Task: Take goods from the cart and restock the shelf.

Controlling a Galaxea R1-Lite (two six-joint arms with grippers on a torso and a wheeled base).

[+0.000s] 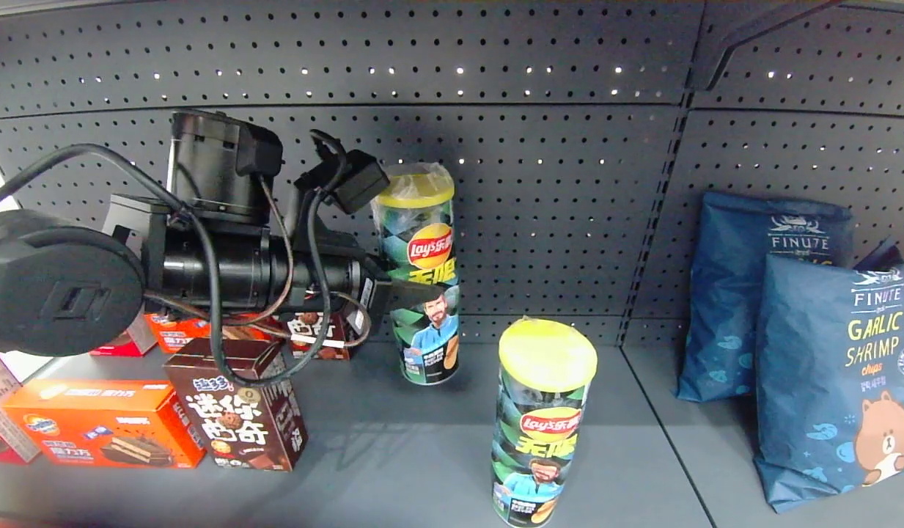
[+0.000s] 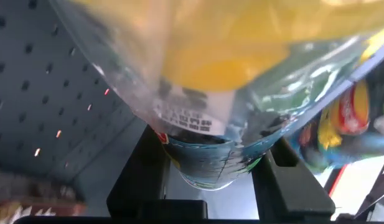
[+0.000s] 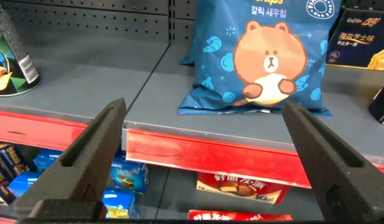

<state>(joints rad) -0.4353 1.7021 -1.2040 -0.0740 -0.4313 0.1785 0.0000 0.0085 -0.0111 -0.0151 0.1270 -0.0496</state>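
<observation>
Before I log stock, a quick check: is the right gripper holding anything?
No, the right gripper stands wide open with nothing held in it.

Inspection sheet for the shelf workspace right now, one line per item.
Surface: grey shelf, flat, no spills seen.
Job's things: back chip can upright by the pegboard; front chip can standing free.
Clutter: orange box, brown cookie box at left; blue shrimp chip bags at right.
Grippers: left gripper shut on back chip can; right gripper open, empty.
Cables: black cables loop off the left arm, drooping by brown cookie box.
Surroundings: pegboard behind.
</observation>
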